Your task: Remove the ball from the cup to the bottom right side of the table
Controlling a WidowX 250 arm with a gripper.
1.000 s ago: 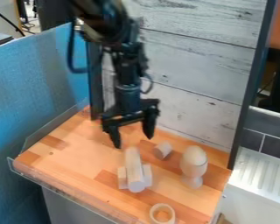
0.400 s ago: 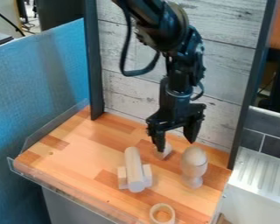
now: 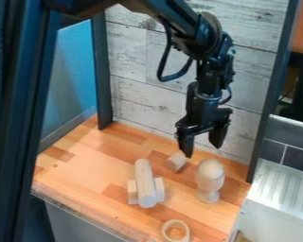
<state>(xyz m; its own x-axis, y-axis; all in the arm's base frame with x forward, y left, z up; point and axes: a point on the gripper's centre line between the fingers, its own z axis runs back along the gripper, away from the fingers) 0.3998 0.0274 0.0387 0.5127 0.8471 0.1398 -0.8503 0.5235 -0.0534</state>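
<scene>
Far to the left of the cup (image 3: pixel 208 194), a dark upright shape (image 3: pixel 18 118) has come into view; it doesn't seem to bear on your job. Also left of the cup, the long cylinder (image 3: pixel 144 182) lies on the table (image 3: pixel 84 175) beside the small blocks (image 3: pixel 132 192), unmoved. Nearer the cup, the stubby block (image 3: pixel 176 161) and the ring (image 3: pixel 175 230) stay put too. Your gripper (image 3: pixel 203 150) has shifted right and now hangs above and slightly left of the cup, its fingers (image 3: pixel 187 144) apart with nothing between them. The ball (image 3: pixel 210 168) still sits in the upright cup's mouth, so you're lining up, with the grasp yet to come. You'll likely want a touch more rightward travel, then down around the ball; catch it low and the cup may lift or tip with it
</scene>
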